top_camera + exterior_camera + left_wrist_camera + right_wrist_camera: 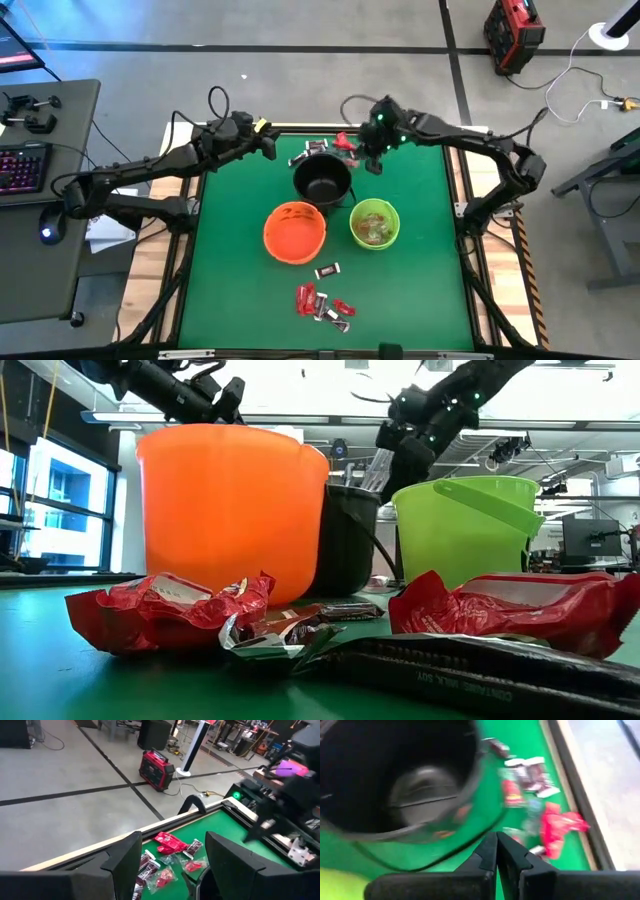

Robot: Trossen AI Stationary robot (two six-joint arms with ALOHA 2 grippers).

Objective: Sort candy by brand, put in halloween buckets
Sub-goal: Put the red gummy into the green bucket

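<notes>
High view shows a green felt-covered worktop (420,290) with three small round plastic pails grouped near its middle: a black bucket (322,178) toward the far edge, an orange bucket (294,231) just in front of it to the left, and a lime green bucket (375,223) just in front to the right, with pale wrapped sweets inside; a cluster of small wrapped candy in red, dark brown and silver (312,150) lies along the far edge behind the black bucket; a second cluster of red, dark brown and silver-wrapped candy (322,303) lies near the near edge, with one dark brown piece (328,269) between it and the orange bucket; the left gripper (268,143) hovers at the far edge just left of the far cluster, its fingers spread apart and holding nothing; the right gripper (372,160) hangs just beside the black bucket's right rim, near the far cluster, its fingers (490,851) clenched together with nothing visible between them.
</notes>
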